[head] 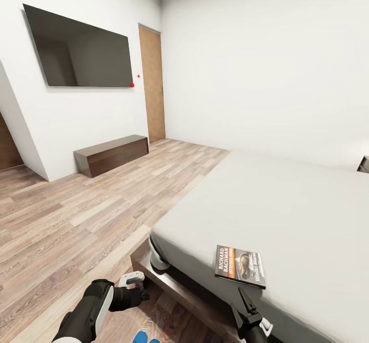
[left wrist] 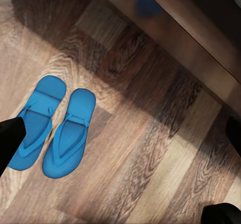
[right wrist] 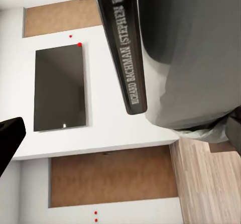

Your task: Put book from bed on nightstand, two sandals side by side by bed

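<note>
The book (head: 240, 266), dark-covered with white lettering, lies flat on the pale grey mattress of the bed (head: 287, 210) near its front corner. My right gripper (head: 243, 307) is just below the mattress edge, short of the book, open and holding nothing. In the right wrist view the book's spine (right wrist: 125, 48) runs ahead of the open gripper (right wrist: 120, 136). The two blue sandals (left wrist: 52, 131) lie side by side on the wood floor close to the bed's dark frame (left wrist: 201, 43). My left gripper (left wrist: 121, 136) hangs open above the floor beside them. A blue sandal tip (head: 145, 338) peeks in at the head view's lower edge, near the left gripper (head: 139, 286).
A long dark TV bench (head: 110, 154) stands against the left wall under a black TV (head: 82, 48), with a wooden door (head: 152, 89) in the corner. A dark brown corner of furniture (head: 364, 164) shows past the bed's far side. Open plank floor (head: 77, 220) stretches to the left.
</note>
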### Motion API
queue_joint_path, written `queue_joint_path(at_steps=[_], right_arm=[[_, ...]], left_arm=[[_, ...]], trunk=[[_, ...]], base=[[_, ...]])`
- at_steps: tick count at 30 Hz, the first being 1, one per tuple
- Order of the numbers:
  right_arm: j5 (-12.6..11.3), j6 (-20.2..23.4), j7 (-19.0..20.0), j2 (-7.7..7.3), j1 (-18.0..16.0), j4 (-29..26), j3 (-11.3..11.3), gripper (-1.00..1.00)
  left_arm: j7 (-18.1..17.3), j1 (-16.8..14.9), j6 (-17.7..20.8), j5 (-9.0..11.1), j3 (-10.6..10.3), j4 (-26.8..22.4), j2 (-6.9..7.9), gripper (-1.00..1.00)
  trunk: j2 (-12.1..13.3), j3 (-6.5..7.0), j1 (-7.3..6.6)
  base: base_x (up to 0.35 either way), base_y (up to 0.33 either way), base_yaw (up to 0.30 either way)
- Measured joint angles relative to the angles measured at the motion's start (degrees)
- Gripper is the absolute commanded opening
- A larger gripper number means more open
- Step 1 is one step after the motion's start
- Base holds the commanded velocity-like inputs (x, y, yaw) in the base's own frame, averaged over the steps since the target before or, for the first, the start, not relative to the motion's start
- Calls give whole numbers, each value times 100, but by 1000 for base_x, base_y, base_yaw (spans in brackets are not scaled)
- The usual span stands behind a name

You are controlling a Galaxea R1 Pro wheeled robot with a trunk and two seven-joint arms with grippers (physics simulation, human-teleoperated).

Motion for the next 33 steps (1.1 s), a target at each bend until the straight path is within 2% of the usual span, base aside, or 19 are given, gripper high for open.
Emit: queue_joint_path(at_steps=[15,20,25,27,33], right_arm=[[0,-8,-10,36,-13,2,1,100],[0,-29,-33,93,-23,8,11,100],[0,-488,-149,148,-26,12,6,100],[0,-689,-385,158,-26,17,13,100],[4,-777,-566,276,-26,32,26,100]], left_arm=[[0,0,0,-1,-3,0,-2,100],[0,0,0,0,-5,0,-10,100],[8,0,0,-5,-5,0,-13,100],[17,0,6,-8,-5,0,-11,100],[25,0,5,-3,-5,0,-13,100]], trunk=[[0,0,0],[0,0,0],[0,0,0],[0,0,0],[0,0,0]], base=[[0,1,0],[0,0,0],[0,0,0],[0,0,0],[0,0,0]])
